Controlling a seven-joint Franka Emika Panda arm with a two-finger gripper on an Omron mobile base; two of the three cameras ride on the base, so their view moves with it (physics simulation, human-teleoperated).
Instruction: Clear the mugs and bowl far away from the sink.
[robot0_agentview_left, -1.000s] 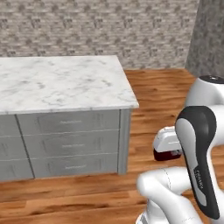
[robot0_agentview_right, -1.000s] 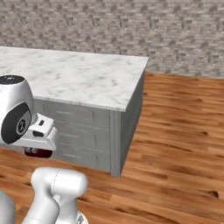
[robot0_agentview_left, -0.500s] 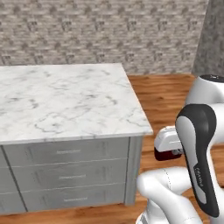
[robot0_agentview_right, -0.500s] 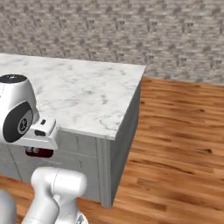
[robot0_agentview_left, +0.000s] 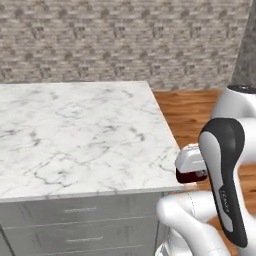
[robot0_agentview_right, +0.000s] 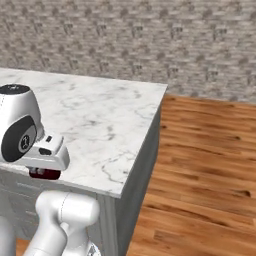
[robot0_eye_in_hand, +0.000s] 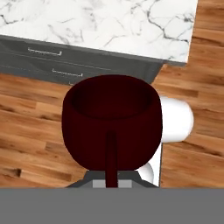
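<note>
Gripper (robot0_agentview_left: 191, 170) was clamped shut on the dark maroon mug (robot0_eye_in_hand: 112, 127), carried in the air beside the robot's white arm (robot0_agentview_left: 227, 185). In the hand view the mug's open mouth faced the camera, its handle (robot0_eye_in_hand: 111, 157) running down toward the hand. Seen from the base cameras, the mug showed as a dark red sliver under the white hand, just off the near corner of the marble-topped bench (robot0_agentview_left: 75, 135). Grey drawers (robot0_eye_in_hand: 48, 61) fronted the bench, wooden floor (robot0_agentview_right: 200, 165) spread past it, and a stone wall (robot0_agentview_right: 125, 35) stood behind.
</note>
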